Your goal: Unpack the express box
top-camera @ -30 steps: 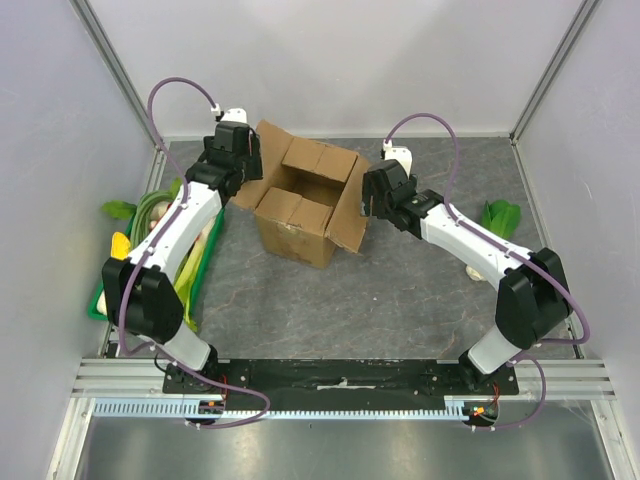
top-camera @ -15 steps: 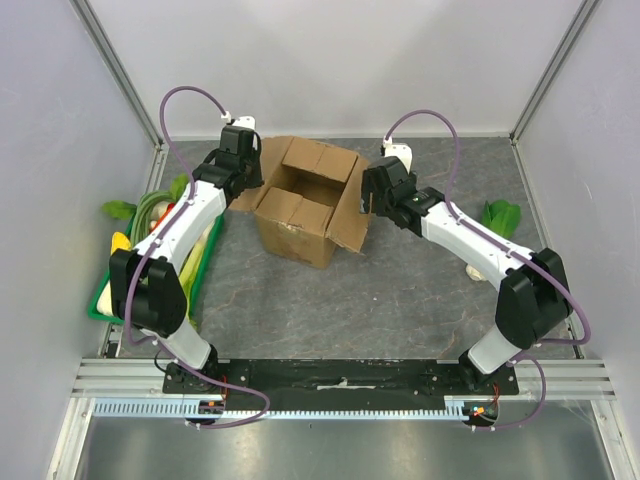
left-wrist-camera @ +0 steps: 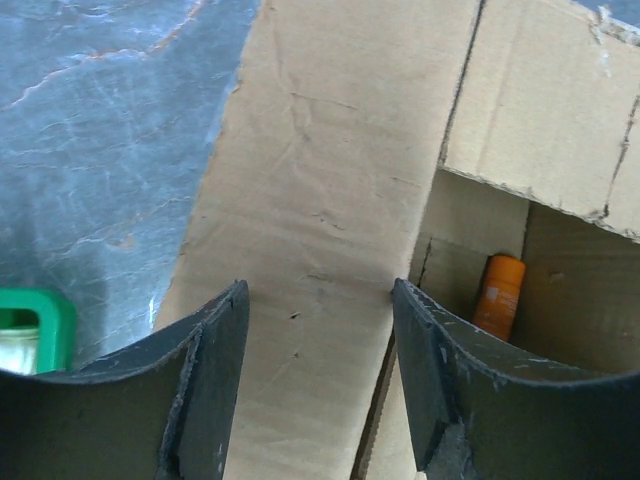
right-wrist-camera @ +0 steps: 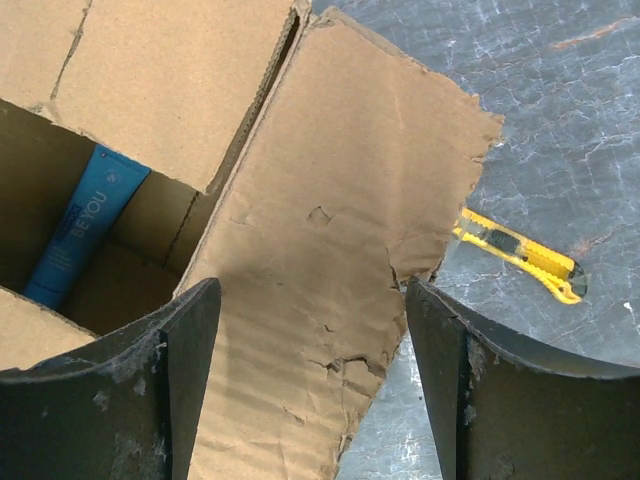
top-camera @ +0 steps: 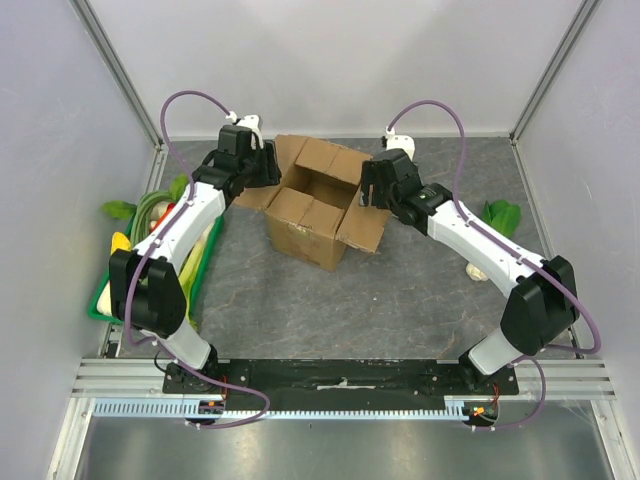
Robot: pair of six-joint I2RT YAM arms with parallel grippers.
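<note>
The express box (top-camera: 312, 208), a brown cardboard carton, stands open at mid-table with its flaps spread. My left gripper (top-camera: 262, 166) is open above the box's left flap (left-wrist-camera: 310, 180), which lies between and below its fingers, touching them. An orange bottle (left-wrist-camera: 498, 295) stands inside the box. My right gripper (top-camera: 373, 186) is open above the torn right flap (right-wrist-camera: 350, 230). A blue tube (right-wrist-camera: 85, 225) lies inside the box. Neither gripper holds anything.
A green tray (top-camera: 103, 300) of vegetables sits along the left wall; its corner shows in the left wrist view (left-wrist-camera: 35, 320). A yellow utility knife (right-wrist-camera: 520, 255) lies on the table beyond the right flap. A leafy green (top-camera: 500, 215) and a white object (top-camera: 478, 270) lie at the right.
My left gripper moved right over the left flap. The box shifted slightly right, and its right flap now lies flatter and further out. My right gripper moved up a little.
</note>
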